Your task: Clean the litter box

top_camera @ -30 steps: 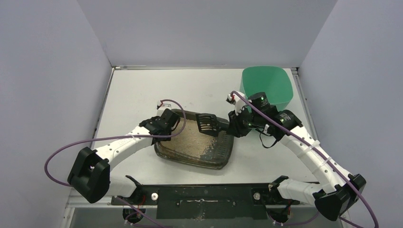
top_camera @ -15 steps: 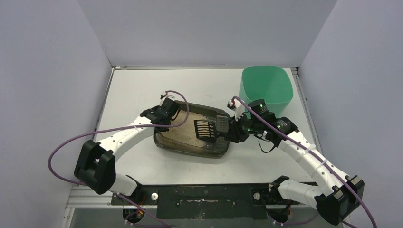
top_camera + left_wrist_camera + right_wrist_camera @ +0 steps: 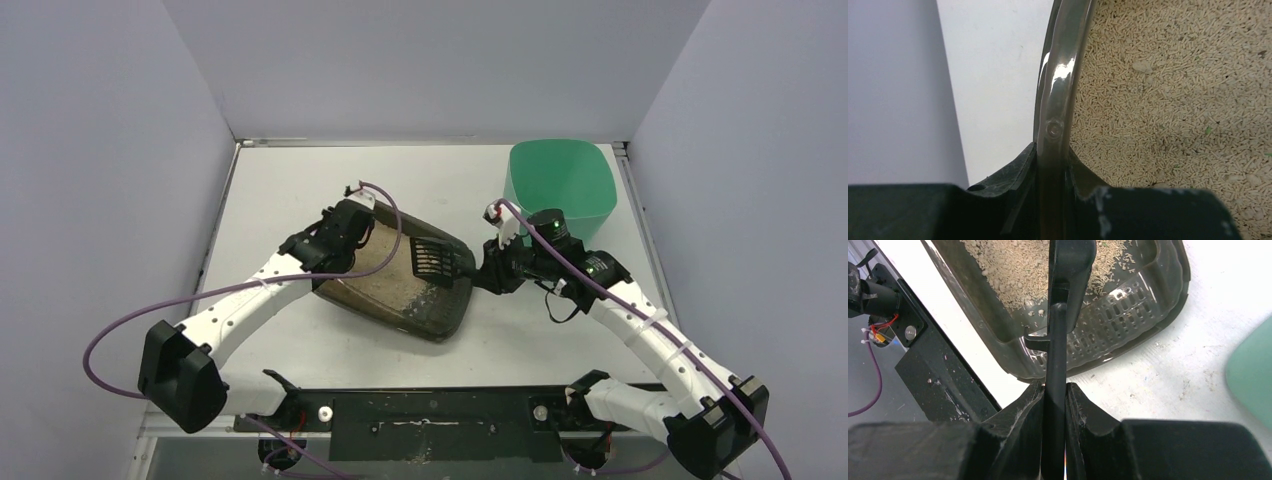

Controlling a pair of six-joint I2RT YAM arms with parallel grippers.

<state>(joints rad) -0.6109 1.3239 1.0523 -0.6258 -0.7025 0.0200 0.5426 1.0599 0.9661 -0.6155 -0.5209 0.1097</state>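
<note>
Black scoop handle, half-hidden in right pincer

the left pincer clamps its black fingers on the glossy rim of the shallow dark grey plastic litter box. beige sandy granules fill the tray on the right; the white table and a pale lilac wall lie to the left.

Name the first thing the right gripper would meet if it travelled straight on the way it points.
Most likely the litter box: the right gripper, shut on the scoop by its handle, points at the box's near rim, though its height above that rim is unclear.
</note>
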